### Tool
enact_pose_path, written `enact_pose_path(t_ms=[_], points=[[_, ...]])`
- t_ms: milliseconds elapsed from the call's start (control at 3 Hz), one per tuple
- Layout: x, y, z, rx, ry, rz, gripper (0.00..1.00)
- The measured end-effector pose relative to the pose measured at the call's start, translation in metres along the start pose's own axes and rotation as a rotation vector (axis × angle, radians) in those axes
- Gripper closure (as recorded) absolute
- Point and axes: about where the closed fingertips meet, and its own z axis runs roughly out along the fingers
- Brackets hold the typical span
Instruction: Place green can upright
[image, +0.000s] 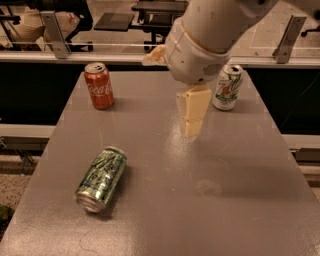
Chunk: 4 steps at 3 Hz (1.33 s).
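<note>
The green can (101, 178) lies on its side on the grey table (225, 210), near the front left. It has a light green and silvery body, and one silver end faces the front left. My gripper (192, 117) hangs from the big white arm above the middle of the table. It points down, well to the right of and behind the green can, and touches nothing.
A red Coca-Cola can (98, 86) stands upright at the back left. A white 7UP can (227, 87) stands upright at the back right, just right of my gripper. A rail and chairs lie beyond the table's far edge.
</note>
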Motion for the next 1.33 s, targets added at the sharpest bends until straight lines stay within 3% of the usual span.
enact_pose_path(t_ms=[1000,1333], points=[[-0.081,0.011,0.061,-0.153,-0.081,-0.575,0.0],[-0.102,0.018,0.089,-0.211,-0.063,-0.756,0.0]])
